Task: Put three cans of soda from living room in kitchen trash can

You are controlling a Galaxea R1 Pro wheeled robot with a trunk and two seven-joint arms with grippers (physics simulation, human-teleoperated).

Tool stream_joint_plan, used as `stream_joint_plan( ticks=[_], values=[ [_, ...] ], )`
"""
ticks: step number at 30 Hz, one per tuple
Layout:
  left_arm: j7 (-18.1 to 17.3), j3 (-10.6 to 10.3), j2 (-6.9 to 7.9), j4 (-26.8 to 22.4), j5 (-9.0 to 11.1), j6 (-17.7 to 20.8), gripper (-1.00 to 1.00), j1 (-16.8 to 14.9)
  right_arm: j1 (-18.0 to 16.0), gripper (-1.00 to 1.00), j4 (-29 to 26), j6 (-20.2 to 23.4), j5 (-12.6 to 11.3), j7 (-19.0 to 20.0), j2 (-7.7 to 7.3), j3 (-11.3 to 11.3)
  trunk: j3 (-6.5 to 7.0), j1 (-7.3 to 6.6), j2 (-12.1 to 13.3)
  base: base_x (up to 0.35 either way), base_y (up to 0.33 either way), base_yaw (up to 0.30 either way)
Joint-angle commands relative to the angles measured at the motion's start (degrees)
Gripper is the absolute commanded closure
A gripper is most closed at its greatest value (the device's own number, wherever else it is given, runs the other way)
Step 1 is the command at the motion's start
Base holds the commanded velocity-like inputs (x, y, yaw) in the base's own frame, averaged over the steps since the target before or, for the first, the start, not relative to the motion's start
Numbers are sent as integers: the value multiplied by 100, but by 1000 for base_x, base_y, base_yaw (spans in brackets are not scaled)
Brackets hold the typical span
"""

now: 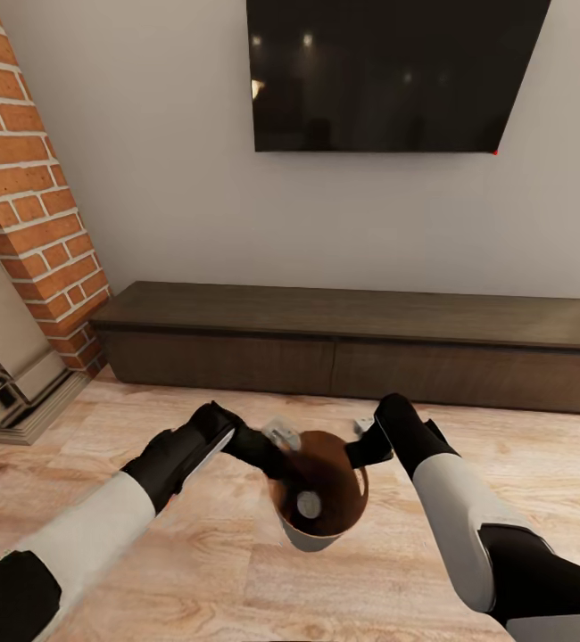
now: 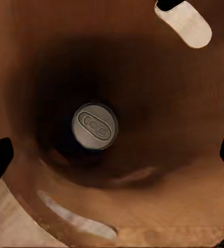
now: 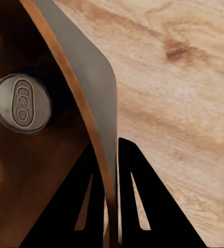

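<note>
Now right hand (image 3: 113, 206) pinches trash can (image 1: 312, 535) rim (one soda can (image 2: 94, 126) inside).

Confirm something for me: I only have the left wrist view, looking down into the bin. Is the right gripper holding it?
Observer: Yes. The right gripper pinches the trash can wall, one finger inside, one outside.
Operator: Where are we?
Observer: In the living room, facing the long dark cabinet under the wall TV.
Operator: What's on our left?
Observer: A red-brick fireplace.
</note>
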Motion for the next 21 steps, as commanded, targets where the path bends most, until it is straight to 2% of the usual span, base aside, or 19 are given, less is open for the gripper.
stream_joint_plan(
  ticks=[1, 2, 3, 5, 6, 7, 8, 9, 11, 12, 14, 15, 16, 19, 21],
  values=[
    [223, 95, 860, -351, -265, -87, -100, 208, -2, 100, 1, 49, -161, 30, -5, -11, 1, -1, 0, 0, 0, 0],
    [217, 159, 912, -545, -265, -86, -100, 309, -1, 100, 1, 49, -162, 29, -8, -11, 1, -1, 0, 0, 0, 0],
    [207, 309, 993, -921, -264, -80, -100, 502, 1, 100, 1, 49, -162, 27, -9, -10, 1, -1, 0, 0, 0, 0],
    [198, 480, 1049, -1268, -264, -69, -100, 675, 2, 100, 1, 49, -162, 26, -9, -9, 1, -1, 0, 0, 0, 0],
    [185, 669, 1097, -1584, -262, -58, -100, 832, 3, 100, 1, 49, -164, 26, -9, -9, 1, -1, 0, 0, 0, 0],
    [173, 770, 1117, -1730, -261, -54, -100, 904, 3, 100, 1, 49, -166, 26, -9, -9, 1, -1, 0, 0, 0, 0],
    [100, 1099, 1187, -2140, -260, -45, -100, 1102, 3, 100, 1, 49, -164, 21, -9, -8, 1, -1, 0, 0, 0, 0],
    [24, 1339, 1247, -2364, -261, -42, -100, 1213, 3, 100, 1, 49, -167, 19, -9, -8, 1, -1, 0, 0, 0, 0],
    [-66, 1596, 1306, -2521, -262, -44, -100, 1305, 3, 100, 1, 49, -169, 18, -9, -8, 1, -1, 0, 0, 0, 0],
    [-146, 1863, 1347, -2615, -265, -59, -100, 1379, 4, 100, 1, 49, -170, 19, -9, -8, 1, -1, 0, 0, 0, 0],
    [-188, 2121, 1373, -2662, -280, -78, -100, 1452, 4, 100, 1, 49, -170, 28, -10, -8, 1, -1, 0, 0, 0, 0],
    [-203, 2356, 1390, -2671, -297, -99, -100, 1544, 7, 100, 1, 49, -173, 38, -10, -11, 1, -1, 0, 0, 0, 0],
    [-198, 2462, 1396, -2660, -304, -123, -100, 1599, 8, 100, 1, 49, -174, 44, -10, -12, 1, -1, 0, 0, 0, 0],
    [78, 3000, 1413, -2421, -333, -693, -100, 1930, 11, 100, 1, 49, -178, 62, -18, -18, 1, -1, 0, 0, 0, 0],
    [350, 3179, 1416, -2177, -335, -995, -100, 2019, 17, 100, -2, 49, -172, 56, -27, -22, 1, -1, 0, 0, 0, 0]
  ],
)
